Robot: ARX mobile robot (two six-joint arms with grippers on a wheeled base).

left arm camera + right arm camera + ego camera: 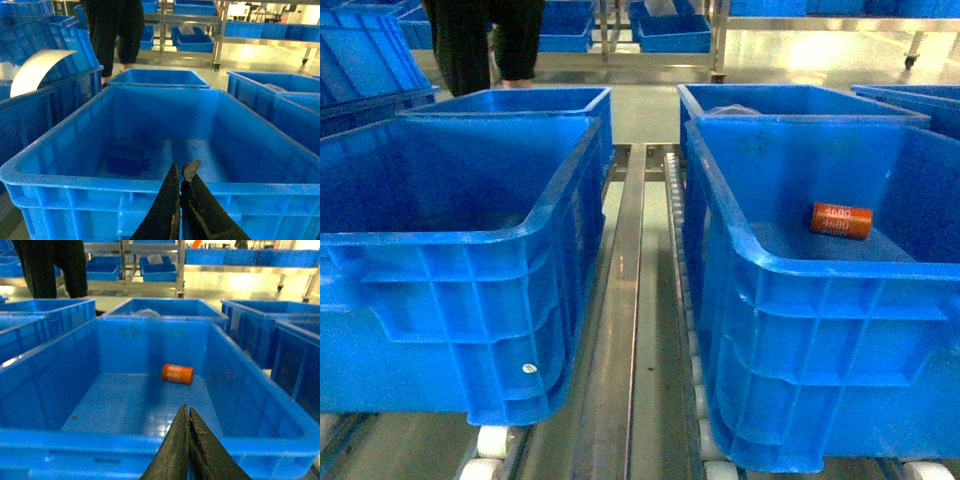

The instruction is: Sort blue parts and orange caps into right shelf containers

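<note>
Orange battery cell (177, 374) sits alone on the floor of the right crate (840, 270), toward its far side, with the right gripper (188, 416) pinched shut and empty just over the near rim. Left gripper (181, 172) is also closed on nothing, hanging over the near rim of the left crate (65, 186), which has something dark, maybe a blue part, on its floor. I'd say open the jaws before reaching, clear the rims, and watch the person (485, 40) standing out back.
</note>
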